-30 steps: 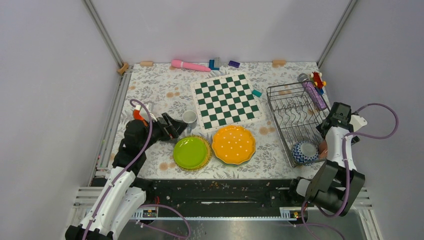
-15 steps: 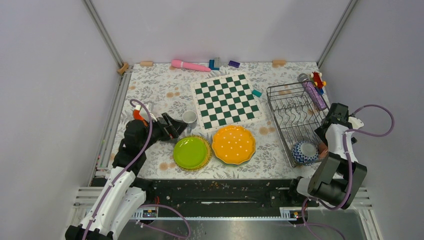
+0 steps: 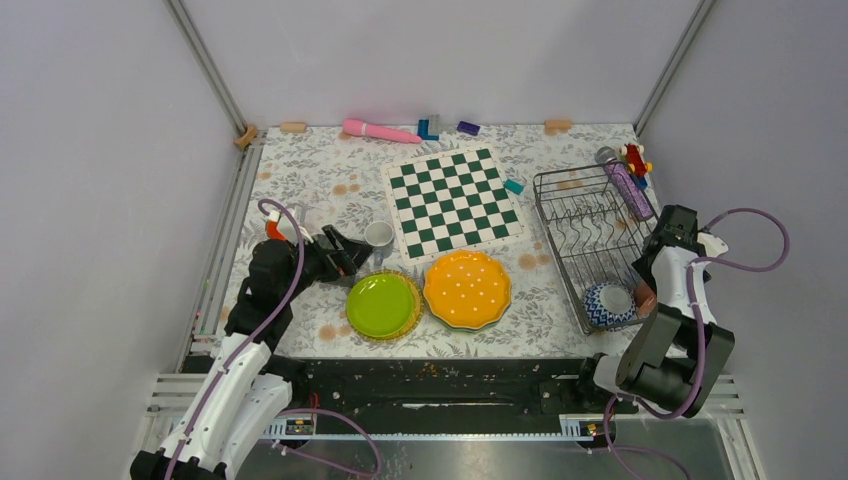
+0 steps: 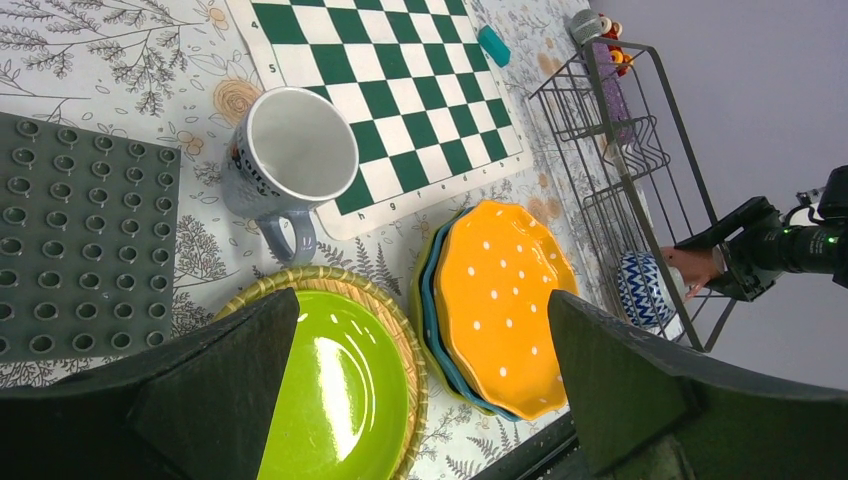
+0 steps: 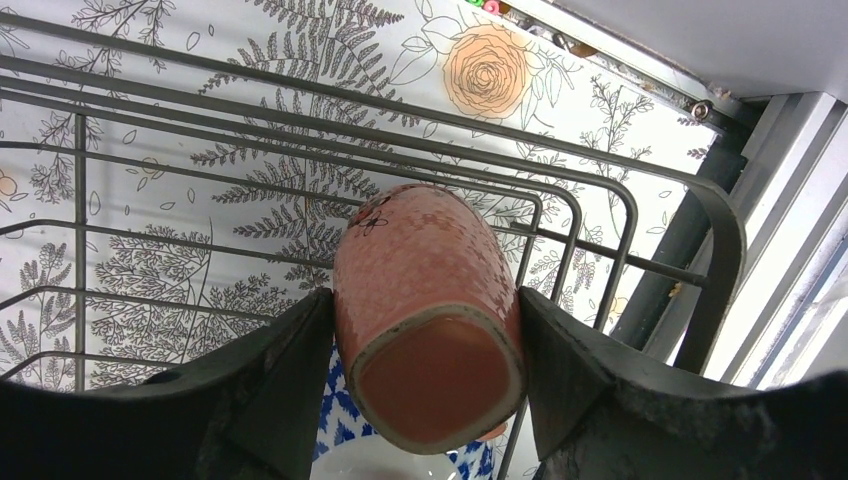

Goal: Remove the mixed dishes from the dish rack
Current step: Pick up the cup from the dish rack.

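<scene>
The dark wire dish rack point(image 3: 585, 215) stands at the right and holds a blue patterned bowl point(image 3: 605, 305) at its near end. My right gripper point(image 5: 425, 390) is shut on a pink cup point(image 5: 425, 300) over the rack's near right corner point(image 3: 645, 295), beside the bowl. My left gripper point(image 4: 420, 400) is open and empty above a lime-green plate point(image 3: 380, 305) on a woven mat. An orange white-dotted scalloped plate point(image 3: 467, 288) tops a stack with a teal plate point(image 4: 432, 290). A white cup point(image 3: 378, 234) stands by the chessboard.
A green-and-white chessboard point(image 3: 455, 200) lies mid-table. A grey studded baseplate point(image 4: 80, 240) lies under my left arm. A purple tube point(image 3: 630, 190) and red toy point(image 3: 634, 157) sit at the rack's far right corner. A pink object point(image 3: 380, 130) and small blocks lie along the back edge.
My right arm has shifted slightly at the rack's near right corner, with the pink cup still between its fingers. The left arm has not moved.
</scene>
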Controlling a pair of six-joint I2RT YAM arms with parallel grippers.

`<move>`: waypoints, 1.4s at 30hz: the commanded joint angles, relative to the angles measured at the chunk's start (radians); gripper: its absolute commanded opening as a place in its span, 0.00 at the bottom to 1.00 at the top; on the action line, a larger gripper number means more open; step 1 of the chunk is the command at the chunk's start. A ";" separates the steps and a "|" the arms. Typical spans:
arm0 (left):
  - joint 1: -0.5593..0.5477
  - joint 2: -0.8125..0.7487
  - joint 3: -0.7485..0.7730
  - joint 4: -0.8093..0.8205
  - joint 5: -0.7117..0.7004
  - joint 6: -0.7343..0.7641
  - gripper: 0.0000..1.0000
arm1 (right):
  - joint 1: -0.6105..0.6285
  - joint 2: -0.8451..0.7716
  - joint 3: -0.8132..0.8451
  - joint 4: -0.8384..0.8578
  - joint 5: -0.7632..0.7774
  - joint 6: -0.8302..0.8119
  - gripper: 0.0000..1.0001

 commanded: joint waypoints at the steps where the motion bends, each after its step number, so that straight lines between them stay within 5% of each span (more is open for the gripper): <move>1: -0.003 0.005 0.009 0.029 -0.021 0.012 0.99 | -0.004 -0.048 0.035 -0.012 0.029 -0.002 0.38; 11: -0.003 0.010 0.012 0.021 -0.032 0.015 0.99 | -0.004 -0.152 0.055 -0.005 -0.034 -0.027 0.12; 15: -0.003 0.010 0.012 0.021 -0.031 0.016 0.99 | -0.005 -0.204 0.073 0.003 -0.063 -0.038 0.09; 22: -0.003 0.018 0.015 0.023 -0.007 0.016 0.99 | -0.004 -0.361 0.039 0.126 -0.317 -0.025 0.00; 30: -0.002 0.005 0.015 0.035 0.045 0.013 0.99 | -0.005 -0.545 -0.003 0.270 -0.569 0.074 0.00; 37: -0.003 0.000 -0.002 0.151 0.221 -0.026 0.99 | 0.008 -0.624 -0.149 0.635 -1.039 0.375 0.00; 42: -0.003 0.023 -0.061 0.393 0.402 -0.131 0.99 | 0.189 -0.678 -0.221 0.711 -1.037 0.412 0.00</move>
